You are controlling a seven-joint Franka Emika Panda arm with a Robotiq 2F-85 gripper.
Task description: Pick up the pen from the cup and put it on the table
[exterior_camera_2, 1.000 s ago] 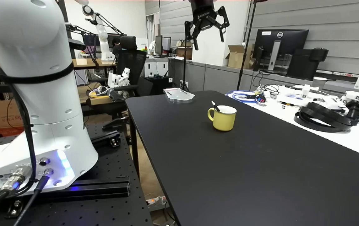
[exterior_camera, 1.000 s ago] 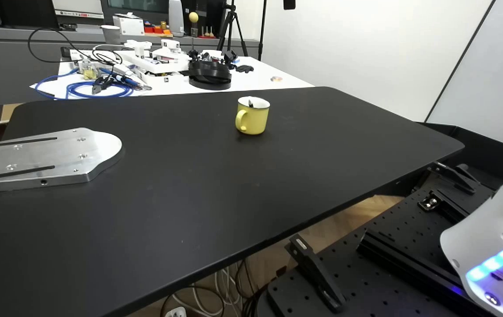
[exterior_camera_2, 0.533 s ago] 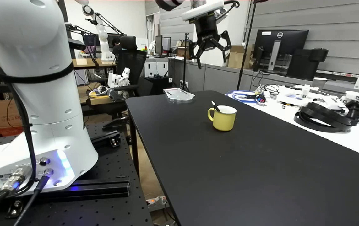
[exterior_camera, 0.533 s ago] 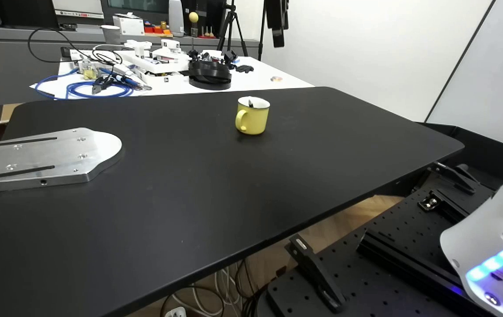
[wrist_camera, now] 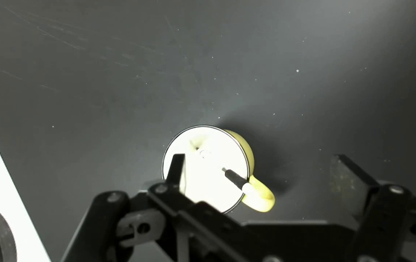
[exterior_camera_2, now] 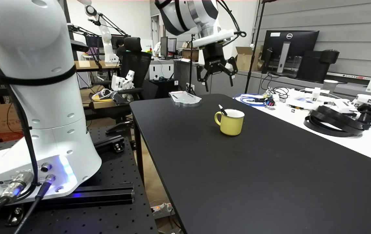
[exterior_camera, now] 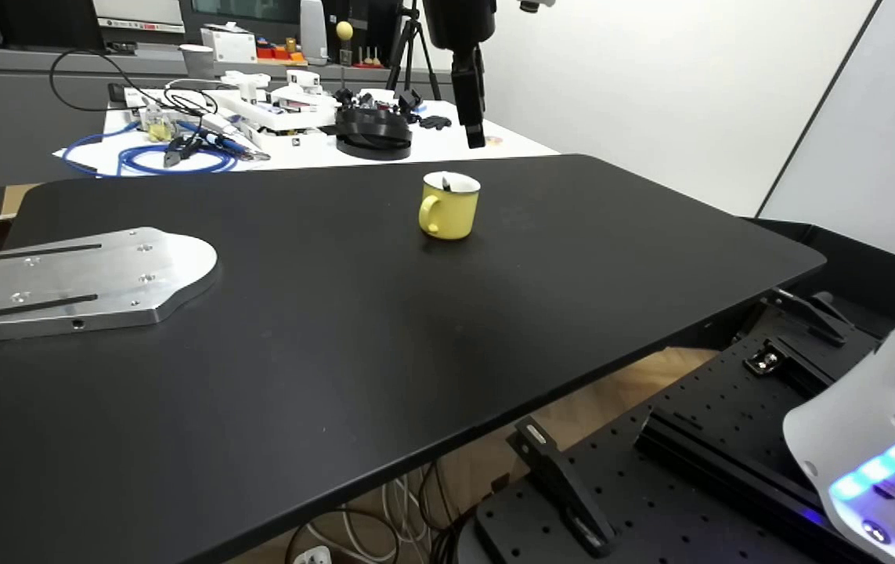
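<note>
Hiding part of cup (wrist_camera: 209,178), wrist view — gripper (wrist_camera: 260,173); pen (wrist_camera: 236,179) — white end overexposed.

In an exterior view, the camera sits above the level of the large matte black rectangular tabletop (exterior_camera: 353,352) and faces obliquely down across it. The flat silver metal plate with two dark slots (exterior_camera: 95,274) lies nearby at left; the white table cluttered with cables (exterior_camera: 438,146) stands beyond the far edge. In an exterior view, the camera sits close to the white rounded robot base (exterior_camera_2: 55,143), at left, and faces along the tabletop toward the plate. Both exterior views share the tabletop, plate, white table, base and the small squat yellow cup with a round rim (exterior_camera_2: 231,126). The wrist view faces steeply down, at closer range, onto the same cup, past the black two-finger gripper (wrist_camera: 262,170).
</note>
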